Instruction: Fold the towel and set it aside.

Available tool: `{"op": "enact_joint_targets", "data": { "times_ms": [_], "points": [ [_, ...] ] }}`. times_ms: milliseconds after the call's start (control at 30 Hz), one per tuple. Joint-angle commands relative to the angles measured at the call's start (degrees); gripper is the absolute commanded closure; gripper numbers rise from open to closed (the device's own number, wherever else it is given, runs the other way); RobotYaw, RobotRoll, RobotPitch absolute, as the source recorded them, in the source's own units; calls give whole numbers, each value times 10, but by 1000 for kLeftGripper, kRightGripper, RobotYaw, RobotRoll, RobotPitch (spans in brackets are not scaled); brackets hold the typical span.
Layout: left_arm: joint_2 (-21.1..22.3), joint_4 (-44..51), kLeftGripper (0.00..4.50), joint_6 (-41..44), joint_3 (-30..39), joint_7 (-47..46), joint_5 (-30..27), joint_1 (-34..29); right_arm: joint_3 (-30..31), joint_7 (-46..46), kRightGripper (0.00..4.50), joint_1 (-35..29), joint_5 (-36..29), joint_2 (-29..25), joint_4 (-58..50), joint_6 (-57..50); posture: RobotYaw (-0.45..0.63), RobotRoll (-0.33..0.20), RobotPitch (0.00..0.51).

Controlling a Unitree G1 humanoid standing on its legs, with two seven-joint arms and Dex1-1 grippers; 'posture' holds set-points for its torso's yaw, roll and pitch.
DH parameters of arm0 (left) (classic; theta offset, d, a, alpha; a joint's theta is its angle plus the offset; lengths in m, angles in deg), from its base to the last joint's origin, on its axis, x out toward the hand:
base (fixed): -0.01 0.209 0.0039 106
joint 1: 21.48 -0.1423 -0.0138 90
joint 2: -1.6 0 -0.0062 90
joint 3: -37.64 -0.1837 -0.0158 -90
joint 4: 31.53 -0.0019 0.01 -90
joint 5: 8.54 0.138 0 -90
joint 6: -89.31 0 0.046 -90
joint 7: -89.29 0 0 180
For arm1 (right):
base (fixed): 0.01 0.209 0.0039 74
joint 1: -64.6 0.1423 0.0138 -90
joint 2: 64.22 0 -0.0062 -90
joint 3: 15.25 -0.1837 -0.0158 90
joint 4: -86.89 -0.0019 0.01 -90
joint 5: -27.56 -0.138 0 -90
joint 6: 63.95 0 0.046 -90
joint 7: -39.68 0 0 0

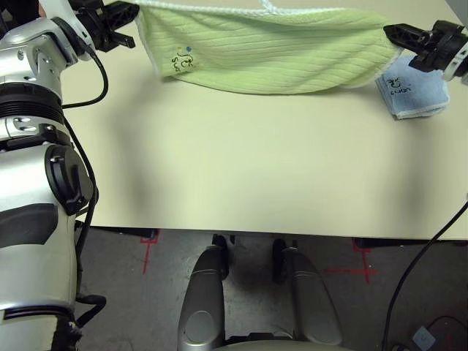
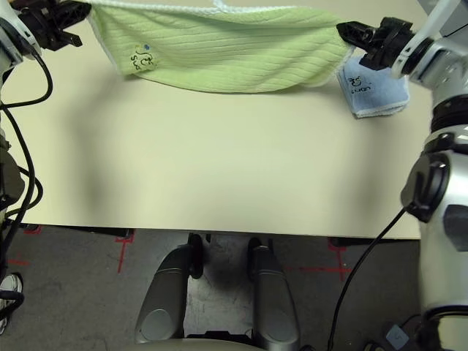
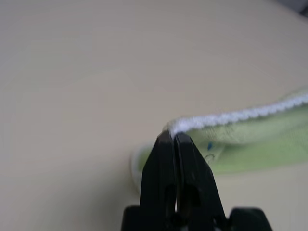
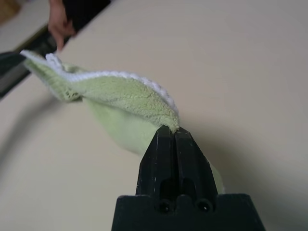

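The lime-green towel (image 1: 270, 51) with white scalloped edging hangs stretched between my two grippers over the far part of the table, sagging in the middle. A small dark embroidered motif (image 1: 183, 61) shows near its left end. My left gripper (image 1: 134, 14) is shut on the towel's left corner (image 3: 179, 128). At the other end, my right gripper (image 1: 391, 33) is shut on the right corner (image 4: 166, 120). A small white loop (image 1: 269, 7) shows at the towel's top edge.
A folded light blue cloth (image 1: 411, 89) lies on the table (image 1: 241, 168) at the far right, just beside and below my right gripper. A person's hand (image 4: 57, 21) shows past the table's far side in the right wrist view.
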Motion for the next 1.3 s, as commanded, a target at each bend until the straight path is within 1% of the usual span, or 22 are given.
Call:
{"op": "enact_joint_targets", "data": {
  "times_ms": [33,100,133,167,200,233,300,333,367,433,467,533,633,667,733,800,867,933,1067,1167,1233,1300],
  "points": [
    [-5,-21,4466,24,-25,-3,27,-1,30,-46,4500,2,50,6,35,61,67,0,366],
    [-17,-40,4466,3,-20,-69,34,3,26,-158,4500,8,72,27,54,155,65,0,374],
    [-27,-51,4466,-36,-5,-141,32,12,11,-249,4500,20,77,42,64,224,66,0,376],
    [-35,-58,4466,-87,8,-207,32,22,-8,-320,4500,35,72,54,72,281,67,0,377],
    [-42,-62,4466,-144,20,-250,29,35,-29,-369,4500,51,63,61,79,326,70,0,378],
    [-49,-64,4466,-198,38,-284,19,54,-49,-411,4500,70,53,64,83,375,72,0,378],
    [-56,-64,4466,-296,61,-301,6,87,-88,-420,4500,98,25,65,89,420,79,0,376],
    [-62,-62,4466,-333,97,-288,-29,106,-115,-409,4500,110,0,65,90,431,82,0,375],
    [-66,-63,4466,-350,129,-281,-60,119,-136,-394,4500,118,-19,63,91,436,83,0,374],
    [-69,-62,4466,-365,144,-245,-74,118,-151,-348,4500,117,-31,59,90,445,80,0,374],
    [-68,-64,4466,-349,134,-234,-64,106,-148,-324,4500,109,-29,57,90,439,79,0,375],
    [-60,-66,4466,-308,90,-200,-24,67,-118,-277,4500,78,-3,57,88,426,69,0,380],
    [-43,-57,4466,-214,29,-114,16,4,-66,-201,4500,19,36,60,81,394,59,0,385],
    [-35,-53,4466,-177,6,-88,32,-13,-54,-175,4500,1,42,63,79,366,57,0,386],
    [-29,-40,4466,-120,-25,-61,53,-40,-42,-117,4500,-35,38,69,71,306,60,0,396],
    [-27,-18,4466,-79,-63,-2,73,-68,-26,-47,4500,-72,35,70,58,239,60,0,398],
    [-22,5,4466,-60,-83,32,80,-86,-7,-5,4500,-108,45,66,31,243,60,0,401],
    [-14,24,4466,-41,-92,63,79,-90,14,26,4500,-127,58,55,13,249,56,0,404],
    [-3,31,4466,-39,-106,108,84,-72,44,69,4500,-117,84,30,12,256,64,0,402],
    [15,37,4466,-49,-143,201,104,-66,72,125,4500,-113,105,13,10,275,63,0,402],
    [32,45,4466,-51,-169,286,113,-61,86,159,4500,-112,114,4,8,292,62,0,401],
    [51,53,4466,-52,-191,367,120,-52,96,173,4500,-117,126,-6,7,341,63,0,402]
  ]
}}
